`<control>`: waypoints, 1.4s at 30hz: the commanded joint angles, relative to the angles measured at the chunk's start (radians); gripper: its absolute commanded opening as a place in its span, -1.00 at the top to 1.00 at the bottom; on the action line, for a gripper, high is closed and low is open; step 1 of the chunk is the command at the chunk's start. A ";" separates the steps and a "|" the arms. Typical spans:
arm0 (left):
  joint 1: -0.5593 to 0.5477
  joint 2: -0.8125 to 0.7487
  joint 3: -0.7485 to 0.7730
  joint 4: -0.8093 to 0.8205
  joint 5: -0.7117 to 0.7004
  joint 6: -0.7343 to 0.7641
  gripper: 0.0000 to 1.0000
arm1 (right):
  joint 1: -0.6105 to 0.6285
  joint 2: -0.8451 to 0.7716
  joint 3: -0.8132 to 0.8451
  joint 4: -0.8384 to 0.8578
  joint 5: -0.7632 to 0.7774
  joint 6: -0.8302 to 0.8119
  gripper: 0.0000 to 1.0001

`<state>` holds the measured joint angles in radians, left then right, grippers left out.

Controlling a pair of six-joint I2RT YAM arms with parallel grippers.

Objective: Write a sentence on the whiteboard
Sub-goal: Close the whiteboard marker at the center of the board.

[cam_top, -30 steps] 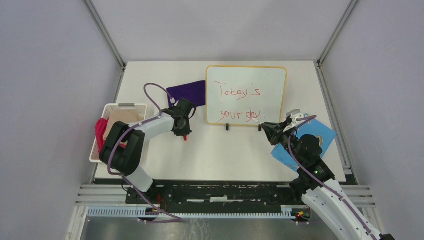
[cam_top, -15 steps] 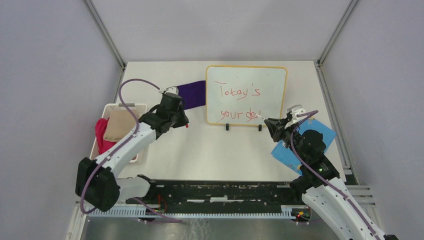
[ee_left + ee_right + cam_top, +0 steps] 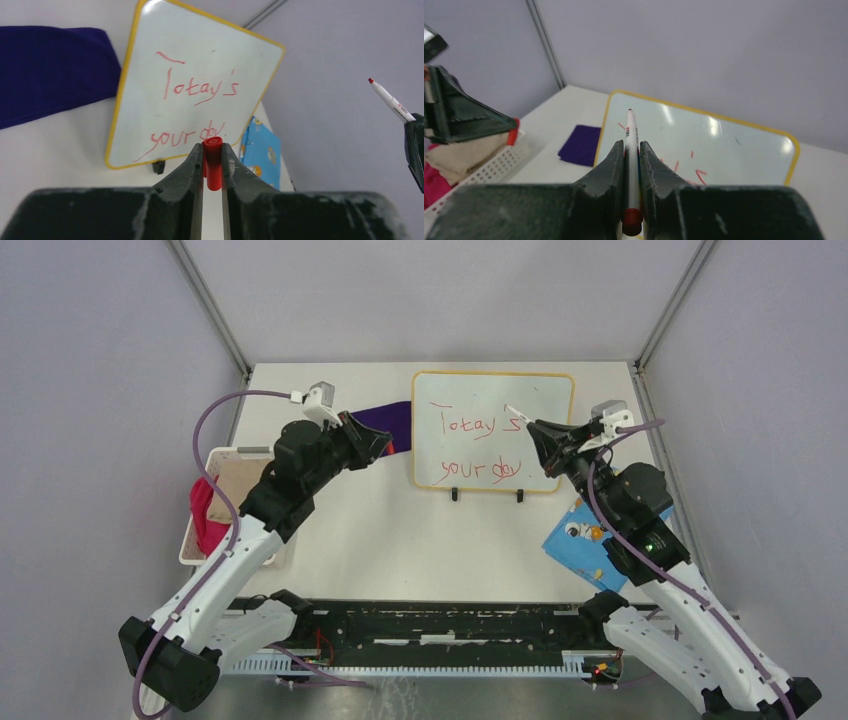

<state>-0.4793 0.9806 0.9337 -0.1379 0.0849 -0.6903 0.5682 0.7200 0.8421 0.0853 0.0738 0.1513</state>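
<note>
Two lines of red words, the sentence [image 3: 483, 448], cover the standing whiteboard [image 3: 548, 400]. Seen from above, the left gripper [image 3: 386, 447] hovers just left of it and the right gripper [image 3: 532, 427] over its right part. Left wrist: jaws pinch a red cap [image 3: 213, 162]. Right wrist: jaws clamp a marker [image 3: 630, 150], its tip toward the whiteboard.

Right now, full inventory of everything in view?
whiteboard: 1, white with orange frame, far side of table
sentence: 1, red, two lines on the whiteboard
marker: 1, white with red tip, in right claw
cap: 1, red, in left claw
purple cloth: 1, purple, left of whiteboard
basket: 1, white, table's left edge
beige cloth: 1, beige, in basket
pink cloth: 1, pink, in basket
blue sheet: 1, blue patterned, near right
table: 1, white
left claw: 1, black, shut on cap
right claw: 1, black, shut on marker
</note>
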 commanded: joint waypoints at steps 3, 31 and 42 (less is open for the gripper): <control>-0.002 -0.001 -0.001 0.364 0.137 -0.197 0.96 | 0.283 0.098 0.143 0.229 0.288 -0.176 1.00; -0.077 0.056 0.036 0.859 0.161 -0.554 0.96 | 0.941 0.112 -0.364 1.216 0.721 -0.865 1.00; -0.124 0.053 -0.008 0.917 0.042 -0.669 0.96 | 1.052 0.363 -0.251 1.655 0.639 -1.181 1.00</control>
<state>-0.5919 1.0641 0.9447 0.7166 0.1947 -1.2812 1.6138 1.0668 0.5251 1.4971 0.7605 -0.9512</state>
